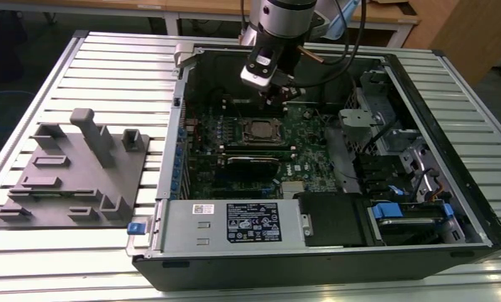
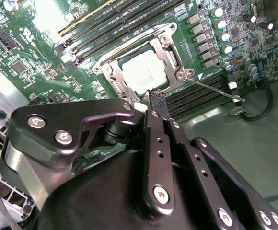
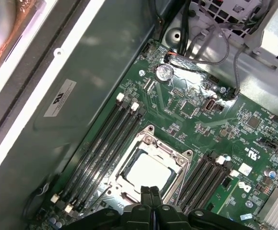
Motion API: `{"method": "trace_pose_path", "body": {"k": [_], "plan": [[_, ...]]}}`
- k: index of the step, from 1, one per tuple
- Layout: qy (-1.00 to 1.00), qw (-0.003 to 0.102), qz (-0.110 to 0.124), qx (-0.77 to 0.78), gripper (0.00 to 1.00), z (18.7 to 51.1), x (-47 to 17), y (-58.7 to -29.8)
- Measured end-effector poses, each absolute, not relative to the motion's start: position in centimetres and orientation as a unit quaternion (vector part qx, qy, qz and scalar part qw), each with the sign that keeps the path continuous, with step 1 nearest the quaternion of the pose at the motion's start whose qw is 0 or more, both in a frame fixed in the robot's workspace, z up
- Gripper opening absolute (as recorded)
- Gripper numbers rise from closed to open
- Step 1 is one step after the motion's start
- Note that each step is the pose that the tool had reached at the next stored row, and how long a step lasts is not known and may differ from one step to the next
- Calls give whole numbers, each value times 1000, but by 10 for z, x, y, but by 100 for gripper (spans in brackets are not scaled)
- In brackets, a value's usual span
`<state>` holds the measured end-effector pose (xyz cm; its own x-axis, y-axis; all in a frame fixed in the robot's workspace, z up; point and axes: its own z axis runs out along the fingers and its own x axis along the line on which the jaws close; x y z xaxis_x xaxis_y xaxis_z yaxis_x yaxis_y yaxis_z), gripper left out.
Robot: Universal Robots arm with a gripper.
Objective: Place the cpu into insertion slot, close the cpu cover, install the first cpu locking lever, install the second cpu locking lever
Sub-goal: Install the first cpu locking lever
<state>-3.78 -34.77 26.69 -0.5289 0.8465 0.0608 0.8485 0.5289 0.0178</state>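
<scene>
The cpu [image 1: 259,130] lies in its socket on the green motherboard, its silver top showing in both wrist views [image 2: 141,72] [image 3: 148,170]. The cpu cover [image 1: 243,136] lies flat over it as a metal frame [image 2: 171,53] [image 3: 171,154]. A thin locking lever [image 2: 218,90] sticks out sideways from the socket, unlatched. My gripper [image 1: 277,94] hovers just above the socket's far edge in the exterior view. Its two black fingers are pressed together with nothing between them [image 3: 150,190], and the tip [image 2: 156,95] hangs close over the frame's rim.
The open computer case [image 1: 451,189] walls in the board. A labelled power supply box [image 1: 233,226] sits at the near side, with drive cages and cables [image 1: 385,126] at the exterior view's right. Memory slots [image 3: 105,139] flank the socket. A grey fixture plate [image 1: 74,170] lies outside the case.
</scene>
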Motion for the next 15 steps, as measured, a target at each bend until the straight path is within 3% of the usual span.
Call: {"method": "trace_pose_path", "body": {"k": [15], "plan": [[-877,22,-22,-480,11,267,-38,-348]]}}
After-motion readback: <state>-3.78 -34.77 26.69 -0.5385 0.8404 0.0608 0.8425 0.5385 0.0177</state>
